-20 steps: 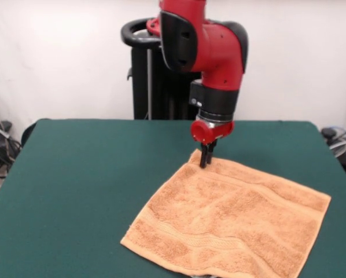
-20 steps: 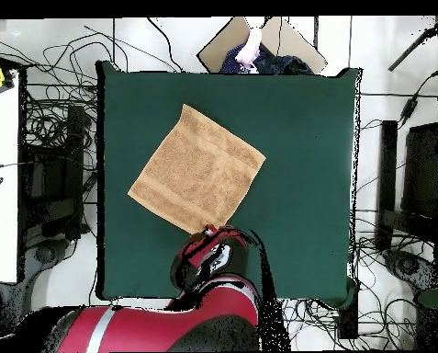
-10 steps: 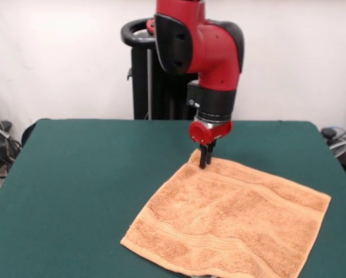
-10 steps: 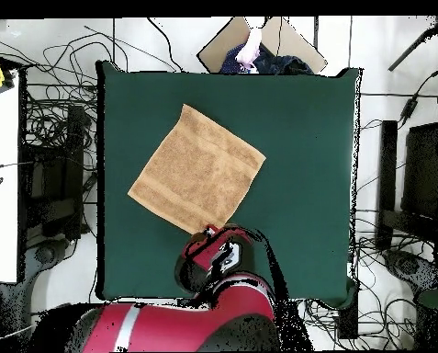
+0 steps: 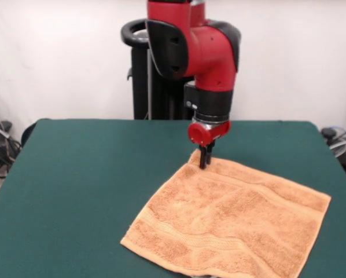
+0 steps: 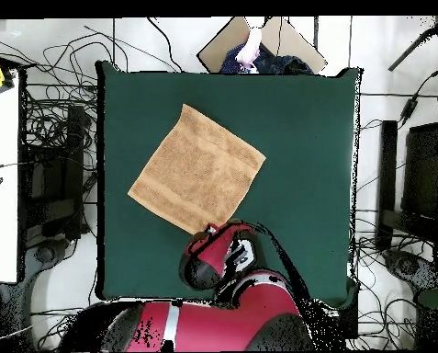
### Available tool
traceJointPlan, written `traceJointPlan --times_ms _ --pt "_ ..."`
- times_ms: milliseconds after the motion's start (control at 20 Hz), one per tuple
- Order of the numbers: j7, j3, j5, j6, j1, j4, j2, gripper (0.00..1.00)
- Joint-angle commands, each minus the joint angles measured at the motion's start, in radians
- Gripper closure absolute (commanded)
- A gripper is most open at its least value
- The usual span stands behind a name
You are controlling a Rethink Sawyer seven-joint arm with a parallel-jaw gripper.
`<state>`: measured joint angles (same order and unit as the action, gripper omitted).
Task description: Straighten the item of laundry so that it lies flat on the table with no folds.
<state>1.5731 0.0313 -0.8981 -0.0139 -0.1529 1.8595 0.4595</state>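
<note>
Only the arm's upper links have swung—the end effector (image 5: 204,164), fingers together, stays on the towel's (image 5: 231,223) far corner; it lies nearly flat on the desk (image 5: 86,174)—faint ripples left.

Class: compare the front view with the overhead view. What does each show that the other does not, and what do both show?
Front only: the gripper itself, its tips down at the towel's far corner, and the white wall behind. Overhead only: all four edges of the table, the towel's whole diamond outline, cables on the floor, and an open box with clothes at the top edge. Both: the red arm, towel and green table.
</note>
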Motion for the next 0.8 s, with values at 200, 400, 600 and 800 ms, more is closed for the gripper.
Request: traceJointPlan --times_ms 200,400,600,800 --pt "-0.082 0.223 -0.100 -0.095 -0.054 -0.106 -0.038 1.00" --pt "-0.089 0.238 -0.113 -0.133 -0.097 -0.064 -0.016 1.00" --pt "-0.144 0.288 -0.106 -0.197 -0.153 0.006 0.064 1.00" --pt "-0.186 0.327 -0.119 -0.233 -0.205 0.062 0.108 1.00"
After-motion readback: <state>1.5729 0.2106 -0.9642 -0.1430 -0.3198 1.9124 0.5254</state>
